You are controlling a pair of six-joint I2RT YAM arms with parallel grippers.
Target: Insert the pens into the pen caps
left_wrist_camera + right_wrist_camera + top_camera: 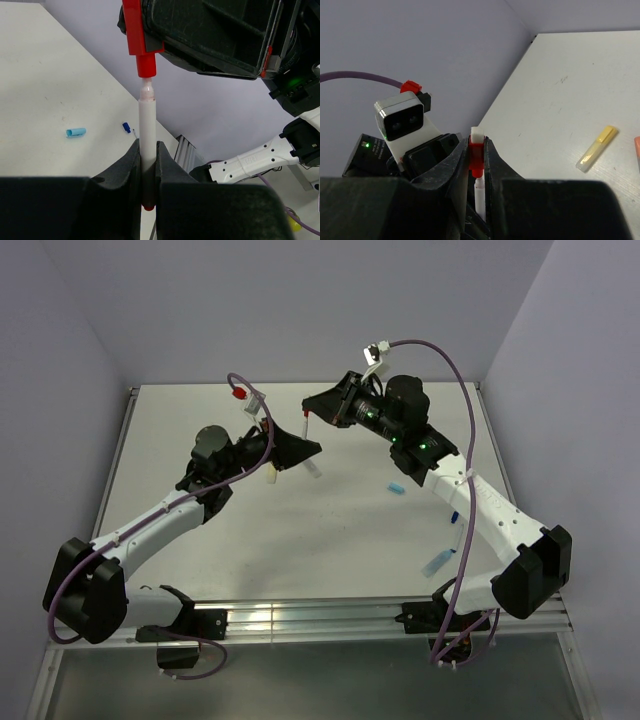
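The red cap [145, 65] is pinched between the right jaws, its open end facing the white pen [147, 125]. The pen's pinkish tip touches the cap's mouth, and the whole barrel is outside it. The left jaws are pressed onto the pen's lower barrel, holding it upright in the left wrist view, with a red end showing below them. Pen and cap meet in the air above the rear middle of the tabletop [330, 540]. The left arm [150, 525] stretches diagonally from its near-left base towards that spot. The right arm [480, 505] rises from the near right, bends at the elbow and turns its wrist leftward to face the other. On the tabletop a light blue cap [75, 132] lies on its side near a small dark blue piece [126, 127]. A pale pen with a yellow end [596, 148] lies apart from them, and a light blue pen [437, 562] lies near the right arm's base.
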